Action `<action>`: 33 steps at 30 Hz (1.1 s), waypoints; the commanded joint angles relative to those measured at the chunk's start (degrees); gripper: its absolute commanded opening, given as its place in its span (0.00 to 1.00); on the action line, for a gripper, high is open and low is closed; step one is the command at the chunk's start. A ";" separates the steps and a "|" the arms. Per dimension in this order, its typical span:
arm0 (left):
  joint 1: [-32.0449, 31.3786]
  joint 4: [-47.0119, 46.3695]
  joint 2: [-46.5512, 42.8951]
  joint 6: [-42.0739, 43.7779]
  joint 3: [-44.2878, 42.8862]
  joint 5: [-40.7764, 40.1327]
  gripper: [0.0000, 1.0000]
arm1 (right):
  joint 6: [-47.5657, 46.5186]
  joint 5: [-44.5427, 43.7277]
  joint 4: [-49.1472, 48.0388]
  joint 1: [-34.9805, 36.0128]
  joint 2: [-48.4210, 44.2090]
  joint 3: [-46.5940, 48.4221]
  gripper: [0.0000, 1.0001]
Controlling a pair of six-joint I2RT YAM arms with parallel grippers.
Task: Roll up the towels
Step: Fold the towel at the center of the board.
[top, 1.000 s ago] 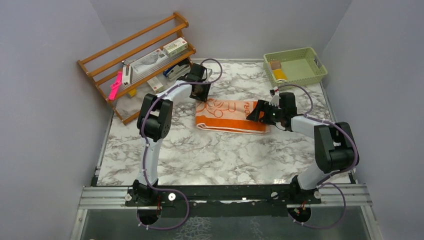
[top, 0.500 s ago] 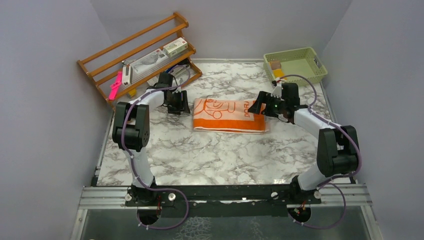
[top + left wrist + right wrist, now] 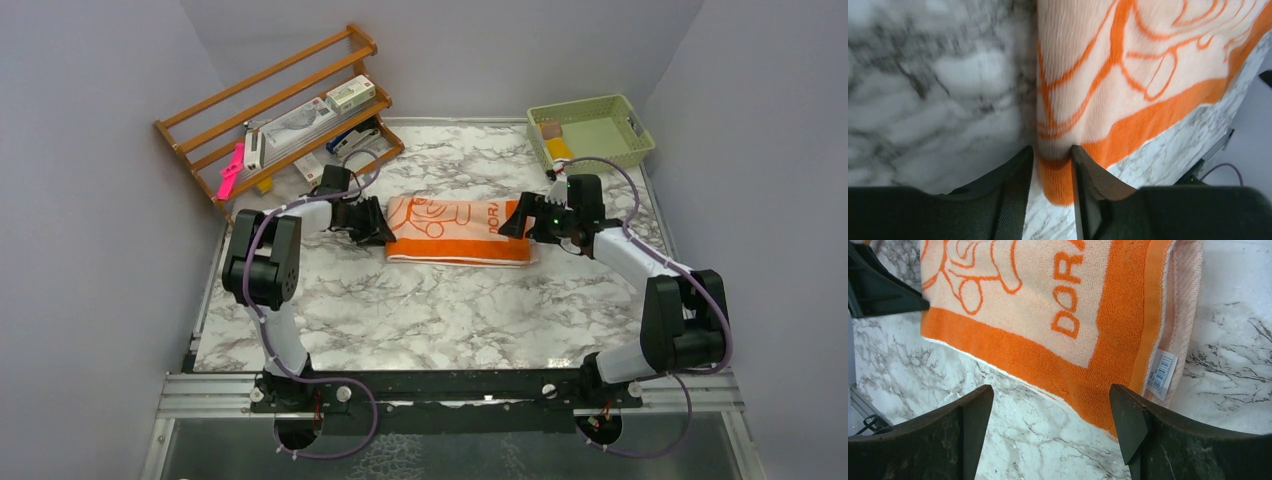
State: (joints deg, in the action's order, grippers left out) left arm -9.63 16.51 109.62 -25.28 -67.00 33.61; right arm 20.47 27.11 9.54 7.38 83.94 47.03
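The orange and pale peach towel (image 3: 460,232) lies flat in the middle of the marble table, its cartoon print and lettering facing up. My left gripper (image 3: 380,226) is low at its left end. In the left wrist view the left gripper (image 3: 1053,185) is closing on the towel's orange corner (image 3: 1060,177), which fills the narrow gap between the jaws. My right gripper (image 3: 518,222) is at the right end of the towel. In the right wrist view the right gripper (image 3: 1050,425) stands wide open over the near right corner (image 3: 1108,390), holding nothing. A mustard-yellow roll (image 3: 558,150) lies in the basket.
A green plastic basket (image 3: 612,152) stands at the back right. A tilted wooden rack (image 3: 270,120) with boxes and a pink item leans at the back left, close behind the left arm. Grey walls close in on three sides of the table (image 3: 420,310).
My left gripper left the towel's far left corner, swung out to the left, then came back to the left end and began closing on the corner. The right gripper drew back slightly and stayed open.
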 commanded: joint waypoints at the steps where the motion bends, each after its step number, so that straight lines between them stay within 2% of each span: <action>1: -2.94 -7.55 -8.28 -9.37 11.48 0.49 0.33 | -1.00 0.71 0.06 -0.46 -2.24 -0.09 0.88; 4: -7.07 -14.80 -14.03 -17.68 19.30 -1.80 0.22 | -0.34 1.87 -0.98 -0.43 -2.04 0.18 0.88; 6: -10.85 -18.78 -16.31 -22.80 23.11 -4.39 0.18 | -0.18 2.54 -1.06 -0.44 -1.78 0.57 0.88; 8: -15.43 -23.34 -17.85 -29.61 26.44 -7.29 0.00 | -0.29 2.87 -0.70 -0.44 -2.20 1.03 0.87; 12: -26.60 -32.67 -21.74 -45.05 33.43 -16.05 0.00 | -0.06 3.16 0.12 -0.40 -4.44 1.29 0.87; 15: -35.54 -36.03 -26.44 -50.28 36.54 -25.62 0.00 | 0.72 3.61 0.04 -0.35 -5.83 1.02 0.87; 18: -36.02 -34.26 -30.97 -50.48 37.98 -28.12 0.26 | 0.08 2.66 1.79 -0.23 -7.41 1.49 0.87; 20: -34.15 -32.11 -35.74 -48.85 39.18 -28.60 0.48 | -2.21 -0.66 4.18 0.76 -9.67 2.06 0.87; 23: -29.09 -21.82 -44.14 -41.56 36.62 -28.45 0.76 | -4.62 -8.07 6.83 3.98 -13.79 2.71 0.88; 26: -21.56 -12.04 -47.37 -30.31 29.92 -21.34 0.89 | -4.34 -13.45 7.87 7.06 -16.20 2.28 0.88; 28: -16.30 -5.89 -43.67 -22.10 23.42 -15.28 0.91 | -3.14 -15.70 8.12 7.61 -16.86 1.63 0.88; 30: -13.57 -1.20 -35.61 -12.57 16.35 -8.64 0.91 | -1.53 -17.69 7.87 7.68 -18.19 0.61 0.88; 31: -13.27 0.33 -29.93 -8.45 12.08 -5.04 0.87 | -0.38 -18.92 7.43 7.67 -19.30 -0.05 0.88; 33: -13.54 2.85 -18.17 -0.73 2.56 4.27 0.71 | 1.71 -20.72 6.80 7.67 -21.98 -1.10 0.88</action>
State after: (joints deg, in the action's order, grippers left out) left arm -23.51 7.73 73.28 -47.72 -51.24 18.65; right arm 18.65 13.85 16.29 15.14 66.22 47.55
